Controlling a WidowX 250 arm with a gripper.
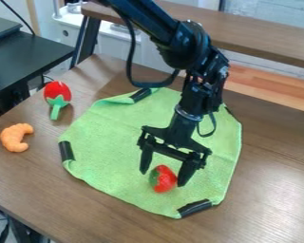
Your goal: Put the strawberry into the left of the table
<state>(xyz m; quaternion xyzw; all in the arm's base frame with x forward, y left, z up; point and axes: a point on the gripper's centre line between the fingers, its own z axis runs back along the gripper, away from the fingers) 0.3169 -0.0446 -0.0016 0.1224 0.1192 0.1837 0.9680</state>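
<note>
Your gripper (165, 177) hangs over the green cloth (110, 137) with its two fingers spread wide. The red strawberry (166, 179) lies on the cloth, down between the fingertips, nearer the one on the right of your view. The cloth lies on the brown table (269, 190), and black strips (66, 151) sit on its corners. On the left of your view, you have two toys on the bare wood: a red and green toy (57, 92) (its green end points toward you) and, nearer you, a curly orange toy (15, 137). They take up some of the left side. Past the table's left edge is a dark table (27, 57).
</note>
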